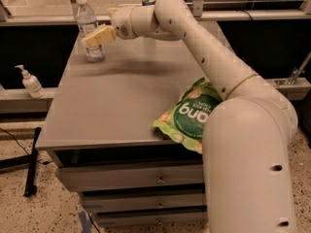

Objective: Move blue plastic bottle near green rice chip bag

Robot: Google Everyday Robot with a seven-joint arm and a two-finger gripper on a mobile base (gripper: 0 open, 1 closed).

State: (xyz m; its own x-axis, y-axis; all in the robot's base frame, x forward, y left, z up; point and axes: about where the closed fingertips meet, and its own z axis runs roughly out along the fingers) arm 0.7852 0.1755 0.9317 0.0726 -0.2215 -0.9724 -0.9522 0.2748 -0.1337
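The blue plastic bottle [86, 21], clear with a white cap, stands upright at the far left corner of the grey table [116, 96]. My gripper [96, 37] is at the bottle's right side at label height and overlaps it in the camera view. The green rice chip bag [187, 116] with white lettering lies flat at the table's front right edge, partly hidden behind my arm. The bag is far from the bottle.
A small white pump bottle [31, 82] stands on a low ledge left of the table. The top of a dark can [148, 1] shows behind my arm at the table's back. Drawers [131, 178] sit under the tabletop.
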